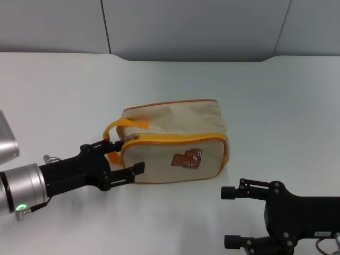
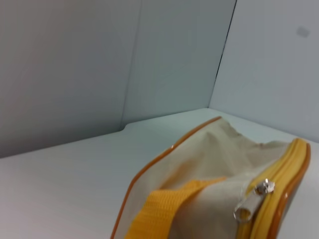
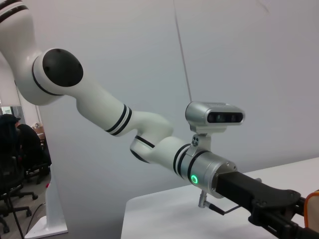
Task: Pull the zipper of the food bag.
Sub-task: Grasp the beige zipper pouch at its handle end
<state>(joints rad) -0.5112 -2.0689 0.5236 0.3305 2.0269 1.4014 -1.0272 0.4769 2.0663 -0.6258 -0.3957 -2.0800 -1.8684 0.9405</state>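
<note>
The beige food bag [image 1: 170, 119] with orange piping and a brown bear print lies on the white table, bear face toward me. Its orange-yellow zipper [image 1: 175, 139] runs along the front top edge, with the silver pull tab [image 1: 134, 137] at the bag's left end beside the orange strap handle [image 1: 125, 126]. My left gripper [image 1: 125, 157] is open at that left end, one finger by the strap and one by the lower corner. The left wrist view shows the pull tab [image 2: 254, 195] and zipper track [image 2: 281, 186] close up. My right gripper [image 1: 229, 217] is open and empty, low at the front right.
The white table [image 1: 64, 95] extends around the bag, with grey wall panels [image 1: 191, 26] behind it. The right wrist view shows my left arm [image 3: 149, 134] with its wrist camera [image 3: 214, 115] and a sliver of the orange bag edge [image 3: 313, 206].
</note>
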